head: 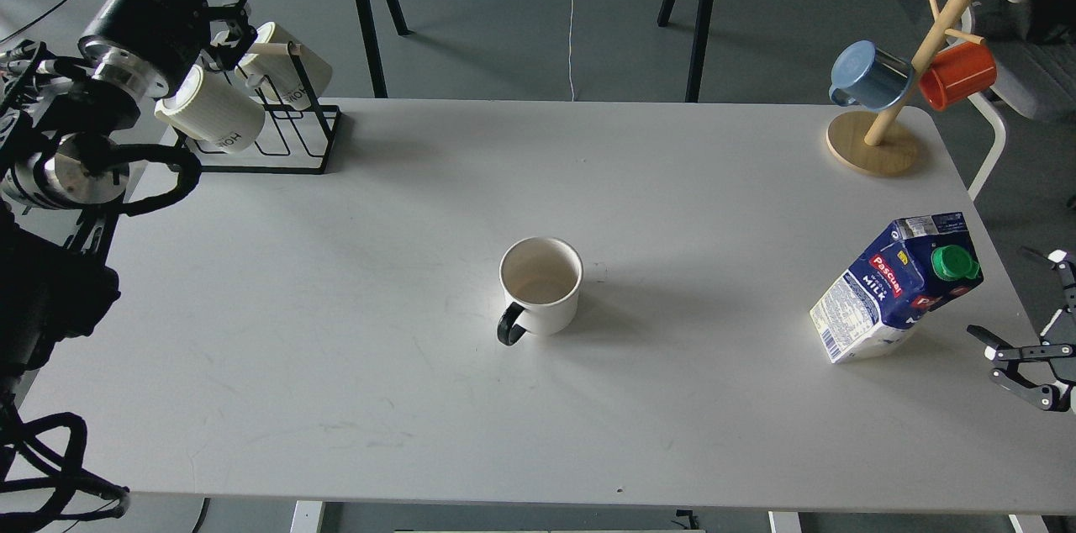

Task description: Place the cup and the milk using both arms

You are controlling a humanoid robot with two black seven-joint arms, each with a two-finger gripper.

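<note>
**Cup mid-table, milk at the right edge**

The cup (540,287) stands upright near the middle of the white table (336,348), handle toward the robot. Well to its right, the milk (896,287) stands free. Just right of the carton, the right gripper (1004,365) hovers with fingers spread, touching nothing. The left gripper (225,27) sits far back-left against the ribbed mugs (214,108) on their black rack (294,148); whether it is open or closed cannot be told.
</note>
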